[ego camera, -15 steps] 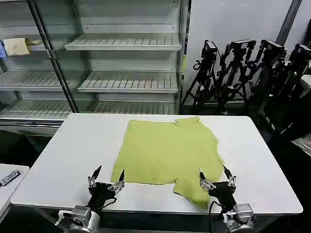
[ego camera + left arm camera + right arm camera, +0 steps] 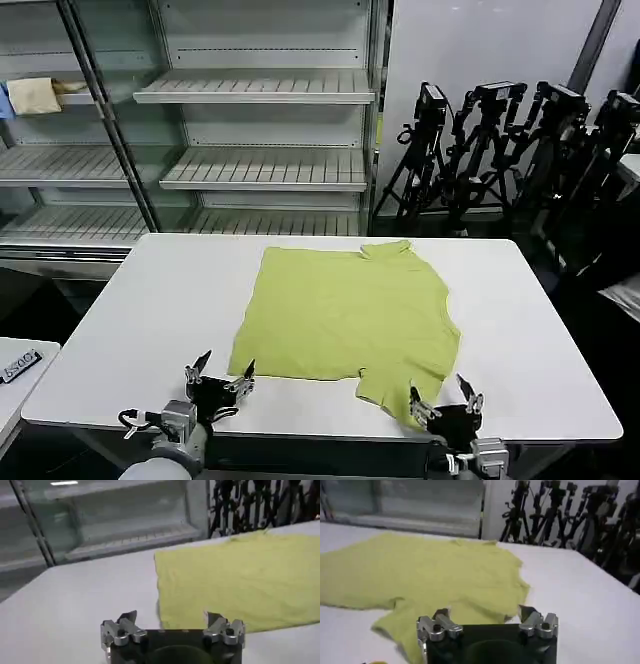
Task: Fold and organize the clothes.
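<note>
White table in front of me, metal shelving behind it and a bunch of camera tripods off to the right against the wall. Lying on the table was the lime yellow-green T-shirt, spread mostly flat, plain side up, soft and a bit rumpled, with its collar end toward the right. One short sleeve stuck out at the near right corner and reached almost to the table's near edge. My left gripper sat low at the near edge, fingers spread wide and holding nothing, just beside the shirt's near left corner. My right gripper was also released, fingers splayed, hanging right at that near sleeve without gripping it. A small pale cloth sat on a shelf at far left.
</note>
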